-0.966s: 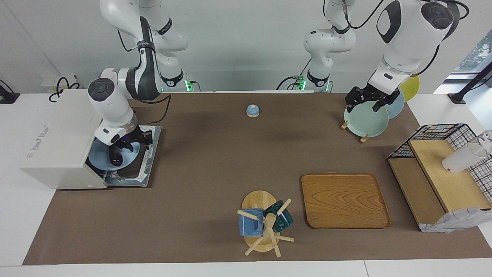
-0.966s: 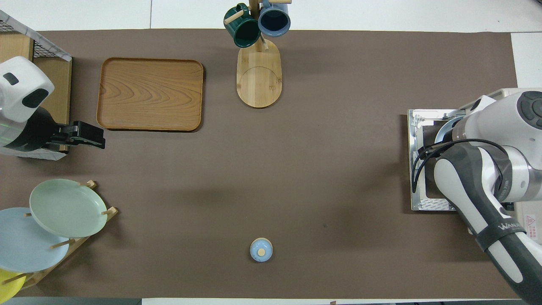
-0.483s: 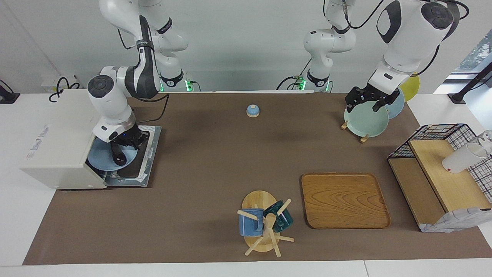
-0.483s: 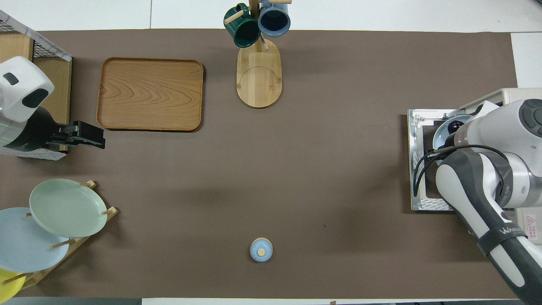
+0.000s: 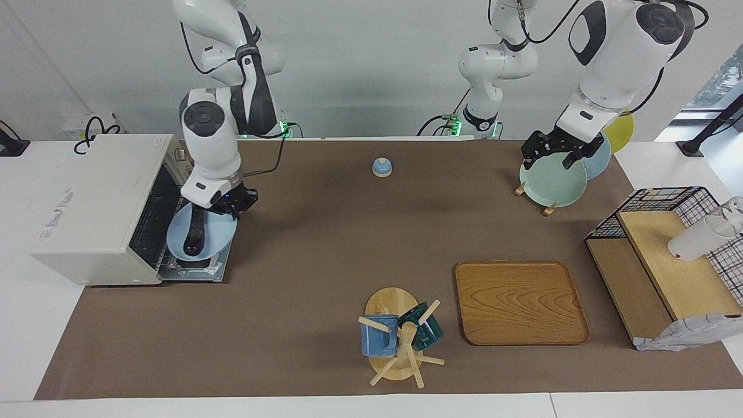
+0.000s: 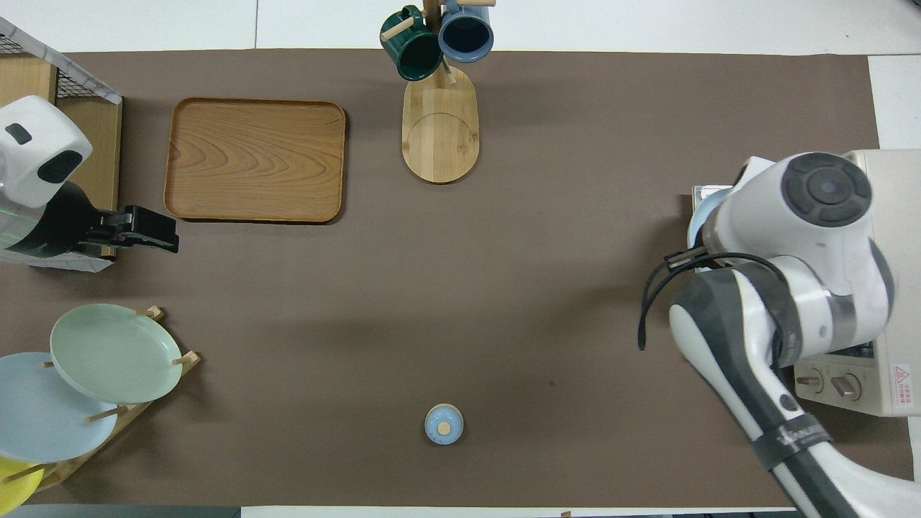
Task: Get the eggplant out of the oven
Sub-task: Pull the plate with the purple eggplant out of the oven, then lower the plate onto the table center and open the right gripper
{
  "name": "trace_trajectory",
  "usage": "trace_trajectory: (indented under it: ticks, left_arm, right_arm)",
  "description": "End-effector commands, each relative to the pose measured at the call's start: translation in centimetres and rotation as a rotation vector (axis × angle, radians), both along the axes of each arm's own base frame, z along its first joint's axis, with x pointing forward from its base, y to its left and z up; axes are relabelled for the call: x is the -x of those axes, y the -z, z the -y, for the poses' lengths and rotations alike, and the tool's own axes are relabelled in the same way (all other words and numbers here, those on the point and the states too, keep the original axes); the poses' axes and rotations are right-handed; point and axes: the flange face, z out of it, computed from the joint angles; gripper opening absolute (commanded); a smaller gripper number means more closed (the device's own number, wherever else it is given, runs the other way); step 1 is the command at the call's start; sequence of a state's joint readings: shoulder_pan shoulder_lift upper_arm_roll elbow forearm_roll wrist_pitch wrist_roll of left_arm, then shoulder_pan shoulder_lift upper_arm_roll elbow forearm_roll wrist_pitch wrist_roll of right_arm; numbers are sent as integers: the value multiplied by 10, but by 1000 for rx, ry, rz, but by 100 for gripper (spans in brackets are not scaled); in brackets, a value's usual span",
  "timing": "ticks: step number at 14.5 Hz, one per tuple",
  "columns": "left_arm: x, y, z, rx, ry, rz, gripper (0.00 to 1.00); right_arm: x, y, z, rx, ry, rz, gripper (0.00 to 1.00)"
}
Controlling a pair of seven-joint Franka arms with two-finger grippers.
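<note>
The cream-white oven (image 5: 87,197) stands at the right arm's end of the table, its drop-down door (image 5: 194,271) open flat. The dark eggplant (image 5: 193,237) lies on a light blue plate (image 5: 222,231). My right gripper (image 5: 223,209) is shut on that plate's rim and holds it over the open door, outside the oven. In the overhead view the right arm hides the eggplant; only a sliver of the plate (image 6: 698,216) and the oven (image 6: 896,288) show. My left gripper (image 5: 554,157) waits open beside the plate rack; it also shows in the overhead view (image 6: 155,234).
A plate rack (image 5: 551,183) holds green, blue and yellow plates near the left arm. A wooden tray (image 5: 519,302), a mug tree (image 5: 400,339), a small blue bell (image 5: 381,167) and a black wire-and-wood rack (image 5: 667,261) stand on the brown mat.
My right arm has drawn back and risen, pulling the blue plate with the eggplant out of the oven and over the open door. The left arm has not moved.
</note>
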State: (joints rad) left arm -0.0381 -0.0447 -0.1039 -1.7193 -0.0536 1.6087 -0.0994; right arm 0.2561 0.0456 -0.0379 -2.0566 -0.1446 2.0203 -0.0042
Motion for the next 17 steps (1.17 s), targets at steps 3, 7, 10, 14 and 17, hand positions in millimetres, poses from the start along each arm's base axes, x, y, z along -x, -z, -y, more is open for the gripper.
trace_trajectory:
  ticks: [3, 7, 10, 14, 17]
  left_arm:
    - [2, -6, -3, -17, -5, 8, 100]
    - [1, -6, -6, -16, -7, 11, 100]
    - [0, -6, -12, -14, -13, 14, 100]
    - [-2, -6, -20, -13, -26, 23, 100]
    - [-4, -7, -20, -13, -27, 37, 100]
  right_arm:
    - [9, -6, -141, 70, 73, 5, 0]
    - [0, 12, -269, 162, 127, 37, 0]
    - [1, 35, -312, 138, 166, 64, 0]
    - [14, 33, -358, -24, 198, 122, 0]
    - [24, 54, -381, -63, 190, 136, 0]
